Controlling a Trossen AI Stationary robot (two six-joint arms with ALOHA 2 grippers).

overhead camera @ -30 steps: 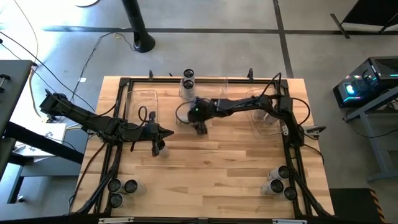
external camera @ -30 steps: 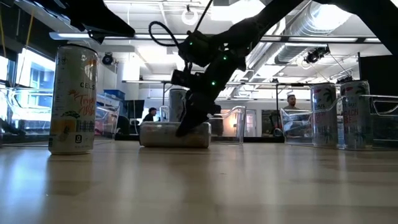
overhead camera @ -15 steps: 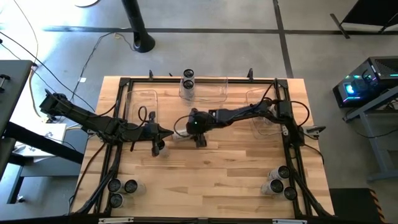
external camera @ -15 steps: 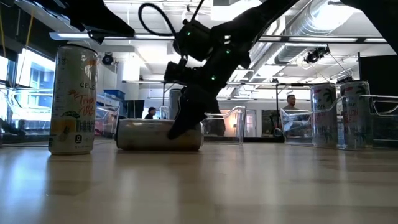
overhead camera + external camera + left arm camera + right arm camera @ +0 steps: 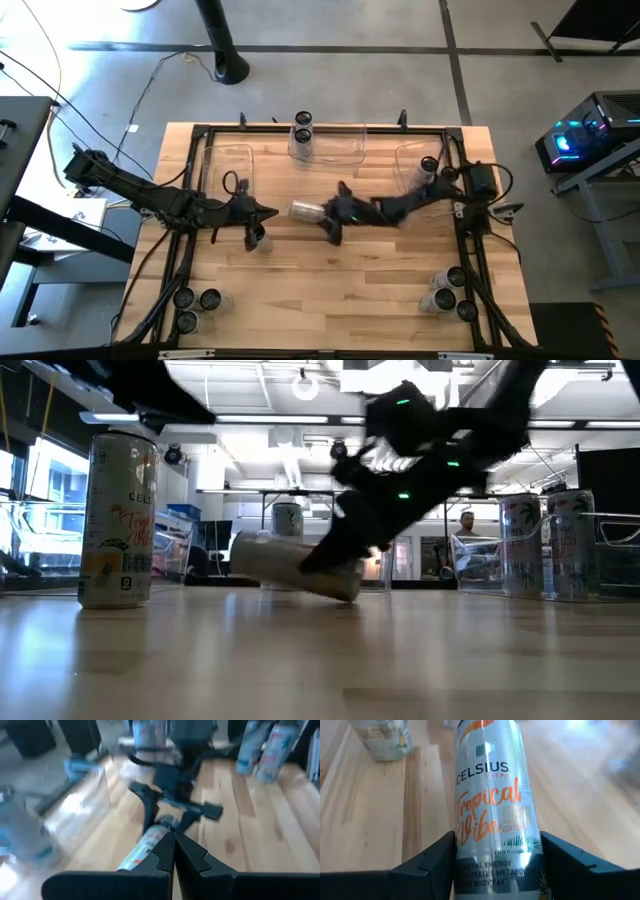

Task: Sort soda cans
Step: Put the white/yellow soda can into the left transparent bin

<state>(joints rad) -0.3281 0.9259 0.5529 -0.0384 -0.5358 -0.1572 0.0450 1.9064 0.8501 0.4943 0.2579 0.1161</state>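
- Mid-desk, a silvery-white cylindrical soda can lies on its side, tilted, one end lifted off the wooden desk.
- The right end effector sits astride that can's right end, a finger on each side.
- Left of it, the left end effector hangs just over an upright can.
- At the far edge, two cans stand in a clear plastic rectangular bin.
- Can clusters stand in the near-left and near-right corners.

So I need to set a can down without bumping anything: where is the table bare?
Bare wood spans the near middle, between the near-left cans and the near-right cans. Crowded: centre, where the right gripper holds a tipped can beside the left gripper, and the far bins.
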